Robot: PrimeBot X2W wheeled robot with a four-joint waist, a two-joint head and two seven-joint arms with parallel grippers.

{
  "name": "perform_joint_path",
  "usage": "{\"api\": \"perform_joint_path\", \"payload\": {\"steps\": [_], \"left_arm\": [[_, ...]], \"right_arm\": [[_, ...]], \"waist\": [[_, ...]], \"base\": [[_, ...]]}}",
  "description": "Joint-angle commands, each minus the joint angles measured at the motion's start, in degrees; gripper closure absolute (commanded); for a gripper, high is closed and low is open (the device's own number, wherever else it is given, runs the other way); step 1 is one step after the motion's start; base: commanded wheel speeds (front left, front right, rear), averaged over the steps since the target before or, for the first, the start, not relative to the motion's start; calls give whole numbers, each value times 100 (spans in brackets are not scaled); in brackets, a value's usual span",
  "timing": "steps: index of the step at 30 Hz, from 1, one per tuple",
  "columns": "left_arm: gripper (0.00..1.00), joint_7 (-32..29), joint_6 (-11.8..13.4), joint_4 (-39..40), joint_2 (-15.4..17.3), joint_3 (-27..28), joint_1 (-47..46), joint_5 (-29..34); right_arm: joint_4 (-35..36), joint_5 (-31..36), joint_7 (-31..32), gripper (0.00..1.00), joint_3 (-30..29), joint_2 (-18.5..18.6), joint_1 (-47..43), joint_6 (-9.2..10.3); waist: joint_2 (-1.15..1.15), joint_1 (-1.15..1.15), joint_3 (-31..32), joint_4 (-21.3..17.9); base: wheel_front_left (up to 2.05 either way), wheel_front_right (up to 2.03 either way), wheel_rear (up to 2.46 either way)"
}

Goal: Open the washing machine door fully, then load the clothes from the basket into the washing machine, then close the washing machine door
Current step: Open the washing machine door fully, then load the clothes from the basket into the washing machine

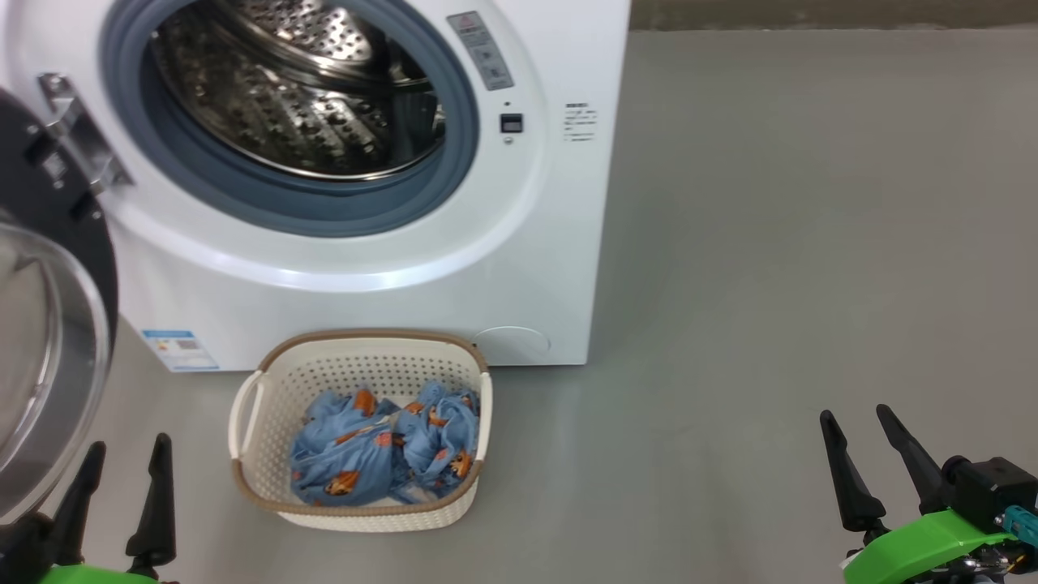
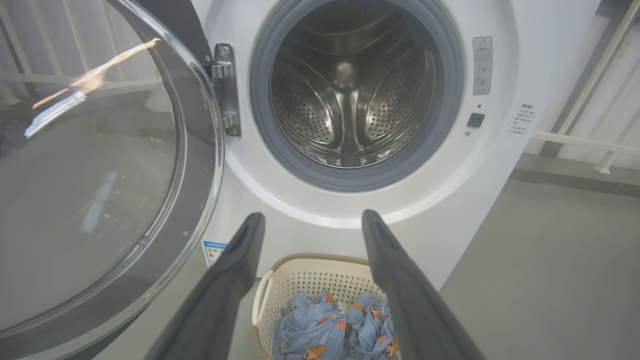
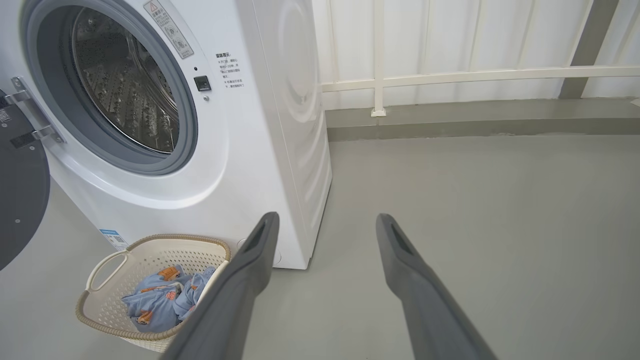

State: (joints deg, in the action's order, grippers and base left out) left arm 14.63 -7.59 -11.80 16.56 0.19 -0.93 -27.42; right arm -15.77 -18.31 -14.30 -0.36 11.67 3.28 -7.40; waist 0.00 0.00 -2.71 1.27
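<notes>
Landmark: washing machine (image 1: 519, 268). Swung wide off its left side: washing machine door (image 1: 49, 324). On floor just before its front: basket (image 1: 251, 478), clothes (image 1: 381, 454) inside. Fingers apart, empty, near its door: left gripper (image 1: 130, 442). Fingers apart, empty, well off its right: right gripper (image 1: 855, 412).

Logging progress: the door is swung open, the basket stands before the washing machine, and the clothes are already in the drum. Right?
No: the clothes lie in the basket; the drum looks empty, as the left wrist view shows. The door is open, as said.
</notes>
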Motion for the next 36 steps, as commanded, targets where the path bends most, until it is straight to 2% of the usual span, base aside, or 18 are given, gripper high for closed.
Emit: {"api": "perform_joint_path", "payload": {"steps": [1,10,29,36], "left_arm": [[0,37,10,155,205,177,-112,-58],[0,37,10,190,256,26,-122,-163],[0,37,10,134,347,-169,-232,-354],[0,37,10,121,428,-254,-291,-422]], "right_arm": [[162,-50,-70,0,103,59,-42,-9],[206,-47,-70,0,9,29,-108,-9],[223,-20,-70,0,-21,-42,-37,-9],[225,-6,-70,0,-30,-62,-9,-9]], "waist": [[0,0,13,-113],[0,0,5,-277],[0,0,-62,-308],[0,0,-121,-321]], "base": [[0,0,0],[0,0,0],[0,0,0],[38,-74,37]]}}
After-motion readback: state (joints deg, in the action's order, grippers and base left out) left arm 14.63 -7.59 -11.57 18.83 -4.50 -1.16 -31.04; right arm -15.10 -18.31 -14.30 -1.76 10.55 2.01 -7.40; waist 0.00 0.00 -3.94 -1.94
